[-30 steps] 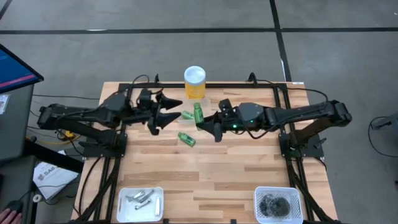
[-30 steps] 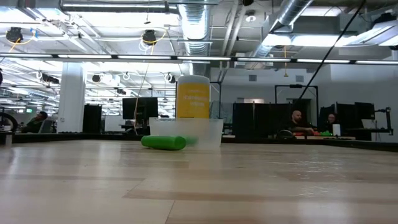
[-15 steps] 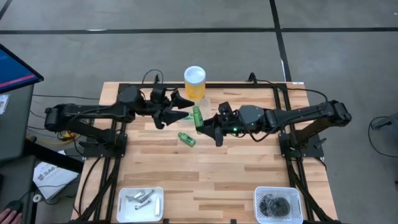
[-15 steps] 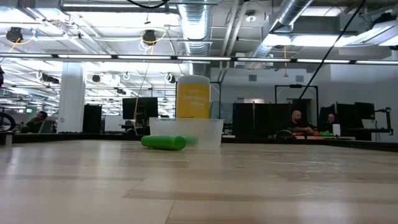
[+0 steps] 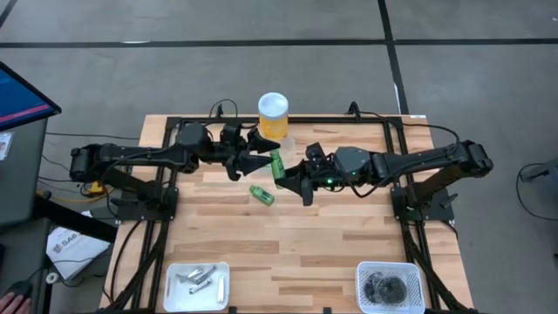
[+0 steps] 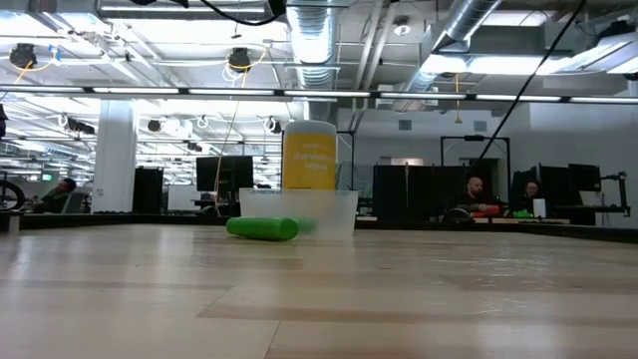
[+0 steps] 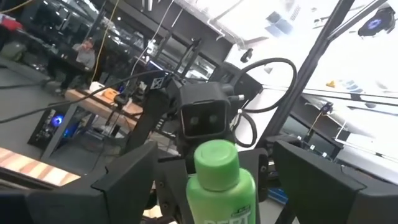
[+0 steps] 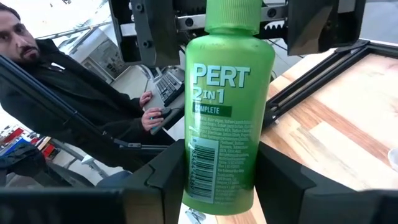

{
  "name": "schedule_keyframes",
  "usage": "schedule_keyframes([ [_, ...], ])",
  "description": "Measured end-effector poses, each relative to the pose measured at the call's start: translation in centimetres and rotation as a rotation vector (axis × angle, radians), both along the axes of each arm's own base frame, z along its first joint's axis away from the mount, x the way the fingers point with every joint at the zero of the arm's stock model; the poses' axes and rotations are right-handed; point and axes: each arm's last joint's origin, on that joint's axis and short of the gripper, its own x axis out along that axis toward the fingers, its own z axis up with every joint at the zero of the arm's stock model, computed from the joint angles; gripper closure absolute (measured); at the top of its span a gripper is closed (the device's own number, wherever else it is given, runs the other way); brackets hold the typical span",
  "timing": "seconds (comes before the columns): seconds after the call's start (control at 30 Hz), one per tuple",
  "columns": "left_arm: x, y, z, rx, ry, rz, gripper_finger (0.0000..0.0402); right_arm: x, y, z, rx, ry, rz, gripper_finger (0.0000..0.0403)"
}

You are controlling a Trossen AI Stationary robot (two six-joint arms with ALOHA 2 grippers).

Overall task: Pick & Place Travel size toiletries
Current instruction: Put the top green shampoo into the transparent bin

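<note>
A small green bottle (image 5: 277, 163) labelled PERT (image 8: 227, 93) is in my right gripper (image 5: 289, 179), above the far middle of the table. My left gripper (image 5: 267, 152) is open. Its fingers stand on either side of the bottle's cap (image 7: 216, 163) with a gap on each side. A second green bottle (image 5: 261, 194) lies on its side on the table (image 6: 261, 228). Thin metal pieces fill the near-left tray (image 5: 198, 281), and dark round pieces fill the near-right tray (image 5: 390, 286). My right gripper pinches the bottle's bottom end (image 8: 202, 186) between its two fingers (image 8: 158, 180). It comes from the table's right. The bottle runs on from the fingers toward my left gripper, cap end foremost, and is clear of the table.
The tall yellow white-lidded cylinder (image 5: 273, 113) stands at the far edge, behind a clear container (image 6: 299, 214). A black frame runs along the table's far and side edges. A seated person (image 8: 50, 81) shows beyond the table in the right wrist view. Bare wood lies between the arms and the trays.
My left gripper has moved toward the table's right, up to the cap end of the bottle in my right gripper, and has stayed open. My right gripper and the bottle have kept nearly still.
</note>
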Motion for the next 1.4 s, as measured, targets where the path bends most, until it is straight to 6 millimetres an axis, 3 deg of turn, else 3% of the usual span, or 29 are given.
schedule_keyframes([
  [0.4, 0.15, 0.0, -0.1, -0.042, 0.002, -0.024, 0.0099, 0.0, 0.01, 0.0, 0.0, 0.0, 0.002, 0.0247],
  [0.93, 0.2, -0.24, -0.09, -0.07, 0.002, -0.046, 0.0221, 0.02, 0.05, -0.02, 0.004, 0.001, 0.022, 0.0248],
  [1.4, 0.89, -0.21, -0.58, -0.086, -0.007, -0.063, 0.0237, 0.05, 0.04, -0.07, 0.004, 0.003, 0.022, 0.0246],
])
